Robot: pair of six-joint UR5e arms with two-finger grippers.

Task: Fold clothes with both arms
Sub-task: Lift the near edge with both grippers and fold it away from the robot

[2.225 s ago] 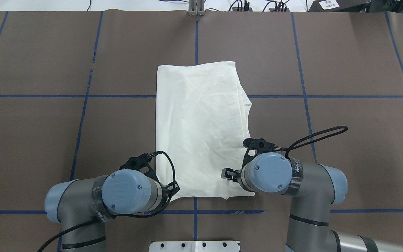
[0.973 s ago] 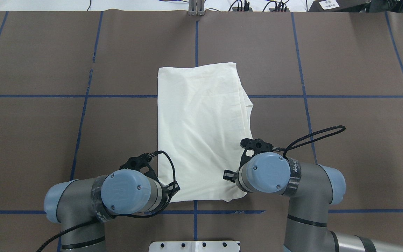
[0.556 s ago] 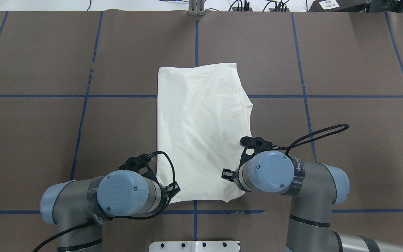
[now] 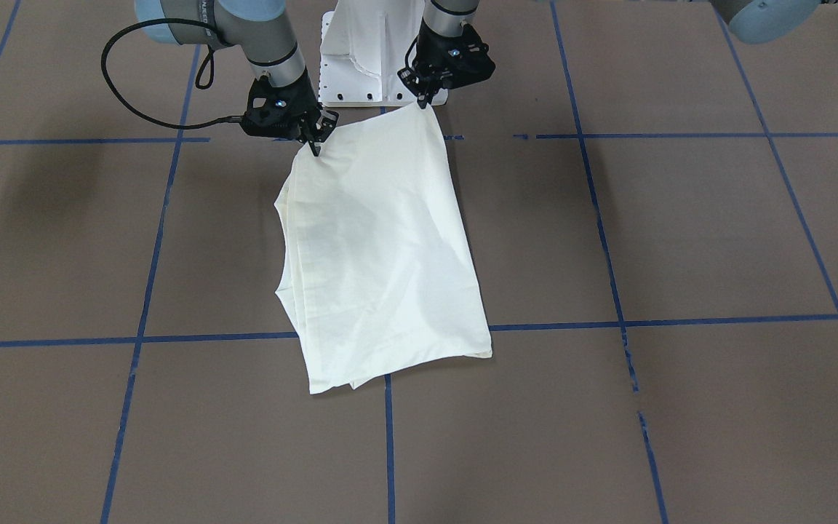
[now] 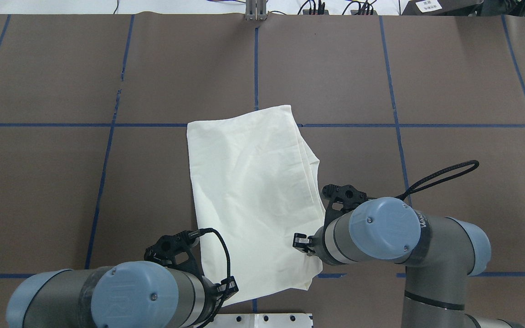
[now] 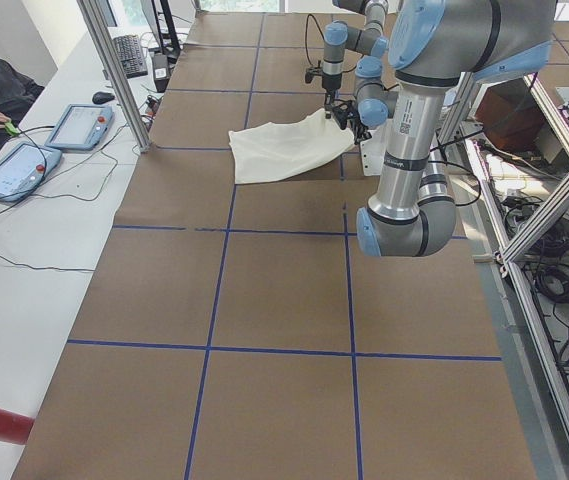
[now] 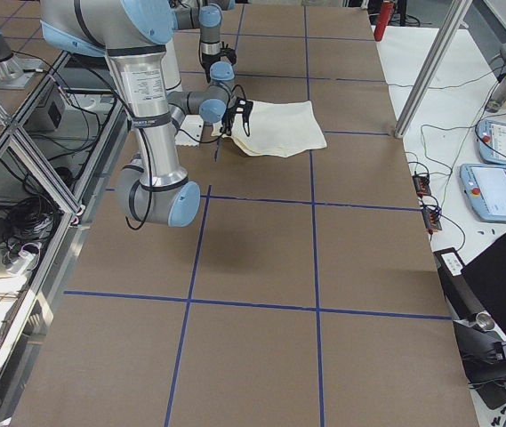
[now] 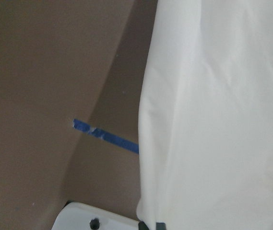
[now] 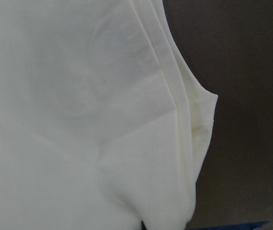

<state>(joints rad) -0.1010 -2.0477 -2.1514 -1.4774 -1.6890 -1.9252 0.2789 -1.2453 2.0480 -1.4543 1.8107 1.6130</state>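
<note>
- Front view: the left gripper (image 4: 421, 102) is pinching one robot-side corner of the shirt (image 4: 382, 255), jaws closed on the cloth. The right gripper (image 4: 315, 144) is gripping the other robot-side corner in the same way.
- Overhead view: both wrists are partly covering the grippers, but the fingertips are showing at the cloth. The shirt is lying askew to the blue tape (image 5: 426, 125) grid.
- Side views: the robot-side edge is hanging raised from the grippers, while the far end is resting on the table (image 6: 284, 300).
- Left wrist view: cloth is hanging beside the white base plate (image 8: 78, 218).
- Right wrist view: stacked, stitched hems are running along one side edge.
- The shirt is showing plain cream, folded into a long, lightly creased panel near the table's middle.
</note>
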